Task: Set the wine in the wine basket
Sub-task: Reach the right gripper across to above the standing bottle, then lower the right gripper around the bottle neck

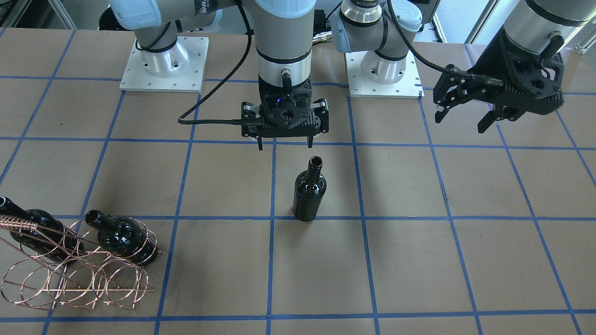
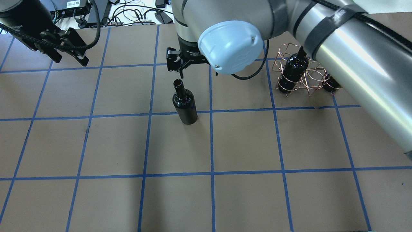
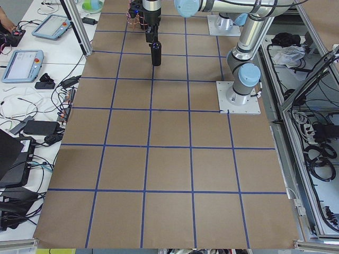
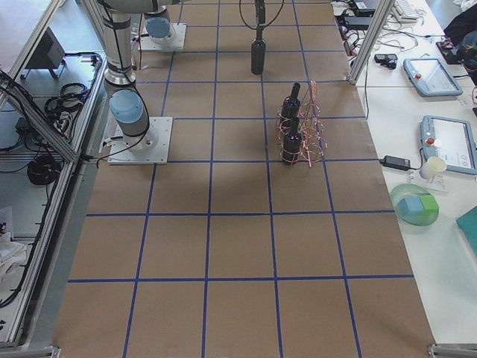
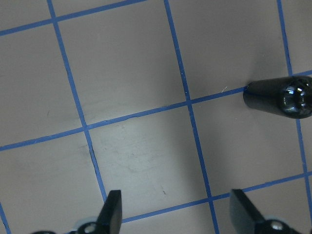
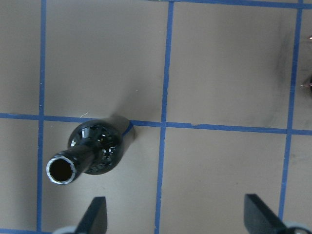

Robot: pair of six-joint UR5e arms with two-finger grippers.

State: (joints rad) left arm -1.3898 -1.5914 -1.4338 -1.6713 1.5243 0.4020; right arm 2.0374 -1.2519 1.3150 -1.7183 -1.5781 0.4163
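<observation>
A dark glass wine bottle [image 1: 308,190] stands upright alone near the table's middle; it also shows in the overhead view [image 2: 185,103] and the right wrist view [image 6: 95,151]. My right gripper [image 1: 285,146] is open and empty, hanging above the bottle's mouth and slightly to the robot's side of it. My left gripper [image 1: 460,123] is open and empty, raised well off to the side; its wrist view catches the bottle [image 5: 280,96] at the right edge. The copper wire wine basket [image 1: 79,274] holds two other dark bottles [image 1: 121,235] [image 1: 37,230].
The table is brown with a blue tape grid. The basket [image 2: 305,74] sits on my right side of the table, partly behind my right arm in the overhead view. The two arm bases [image 1: 163,65] [image 1: 384,70] stand at the table's robot side.
</observation>
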